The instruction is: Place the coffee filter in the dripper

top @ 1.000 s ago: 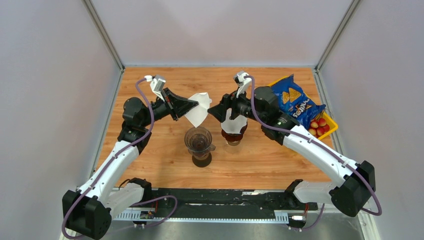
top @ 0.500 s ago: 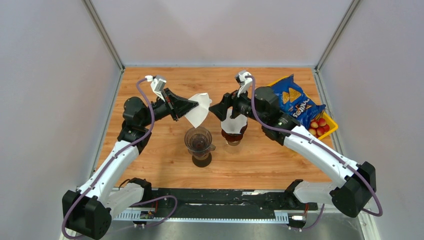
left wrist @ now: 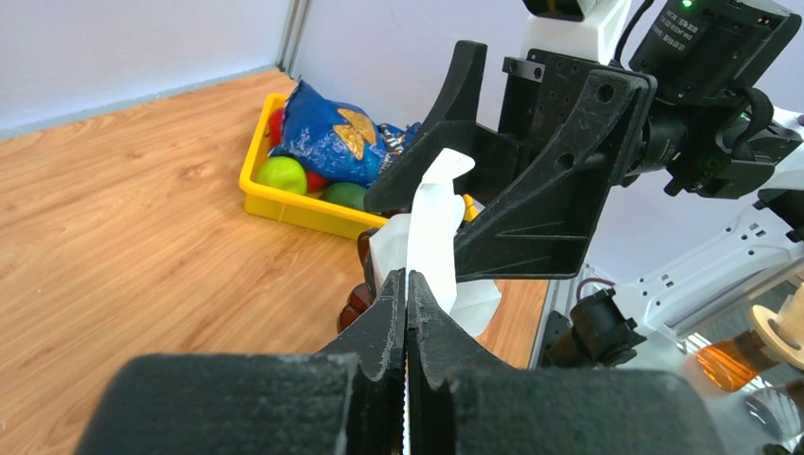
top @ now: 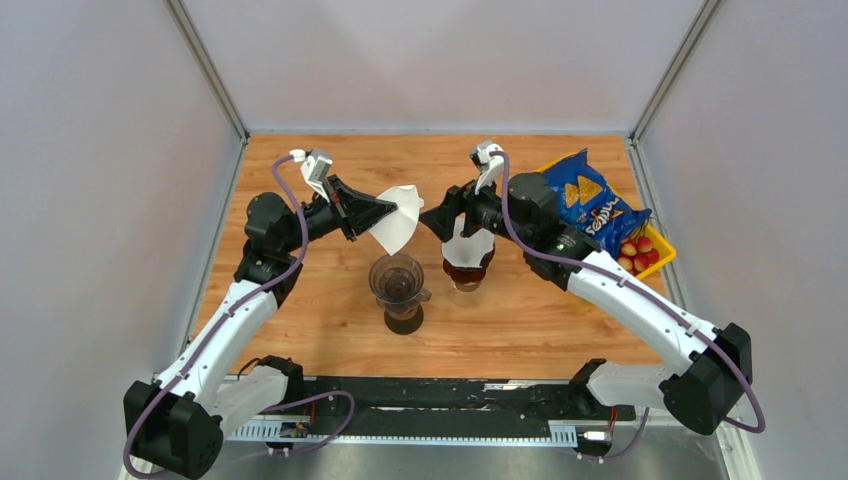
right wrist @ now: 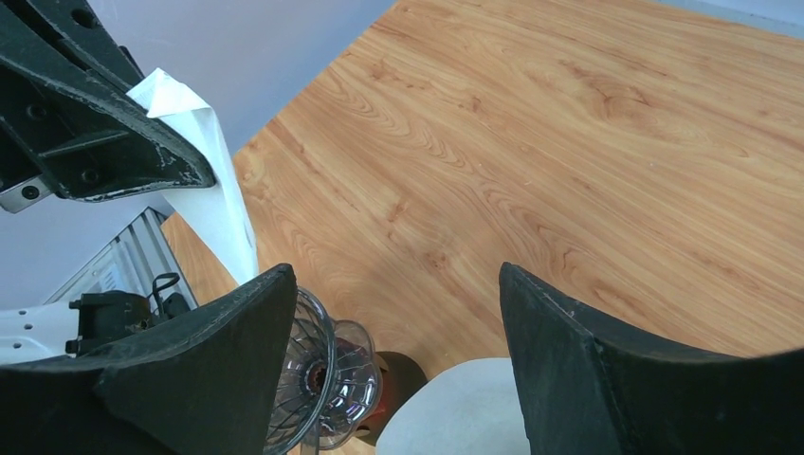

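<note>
My left gripper [top: 392, 209] is shut on the edge of a white paper coffee filter [top: 396, 226], which hangs in the air just above and behind the clear glass dripper [top: 398, 279]. The left wrist view shows the filter [left wrist: 431, 223] pinched at my fingertips [left wrist: 406, 282]. My right gripper [top: 433, 217] is open, right beside the filter's far edge and not touching it. Its wrist view shows wide-open jaws [right wrist: 396, 277], the filter [right wrist: 207, 194] at upper left and the dripper [right wrist: 320, 379] below.
A brown holder [top: 467, 271] with a stack of white filters [top: 468, 243] stands right of the dripper, under my right gripper. At the back right a yellow tray [top: 662, 262] holds a blue chip bag [top: 590, 205] and fruit. Wooden tabletop [top: 330, 330] surrounds them.
Hardly anything: my right gripper has crept a touch to the right. The left gripper and its filter hold still.
</note>
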{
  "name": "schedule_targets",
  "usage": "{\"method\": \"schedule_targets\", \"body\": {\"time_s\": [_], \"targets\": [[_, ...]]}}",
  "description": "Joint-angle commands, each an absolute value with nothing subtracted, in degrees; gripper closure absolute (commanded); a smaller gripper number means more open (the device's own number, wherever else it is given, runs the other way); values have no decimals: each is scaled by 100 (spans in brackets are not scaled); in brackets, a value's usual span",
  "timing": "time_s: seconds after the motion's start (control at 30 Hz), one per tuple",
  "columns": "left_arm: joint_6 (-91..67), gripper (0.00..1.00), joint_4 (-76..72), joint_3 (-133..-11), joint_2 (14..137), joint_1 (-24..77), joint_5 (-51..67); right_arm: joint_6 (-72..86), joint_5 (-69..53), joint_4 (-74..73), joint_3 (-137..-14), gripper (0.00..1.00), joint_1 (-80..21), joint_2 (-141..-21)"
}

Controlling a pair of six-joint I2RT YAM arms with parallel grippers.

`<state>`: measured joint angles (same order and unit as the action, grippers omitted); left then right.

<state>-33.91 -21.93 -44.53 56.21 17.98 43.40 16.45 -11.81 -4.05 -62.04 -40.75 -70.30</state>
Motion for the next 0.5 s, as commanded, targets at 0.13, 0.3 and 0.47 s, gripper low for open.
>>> {"method": "schedule_targets", "body": {"time_s": [0.13,0.3,0.47], "targets": [[-3276,100,-2268,-4670,5665,1818,4352,1696,-1796,-325,-6547,19,-4104,-7012],[-3298,100,-2311,-4670,5698,1819,4400,1730,-1831,-261,-6546,19,-4103,-7014],[-3294,100,-2314,-4668,5704,1822,4448,1741,-2024,-226,-6628,20,-4104,-7137]]}}
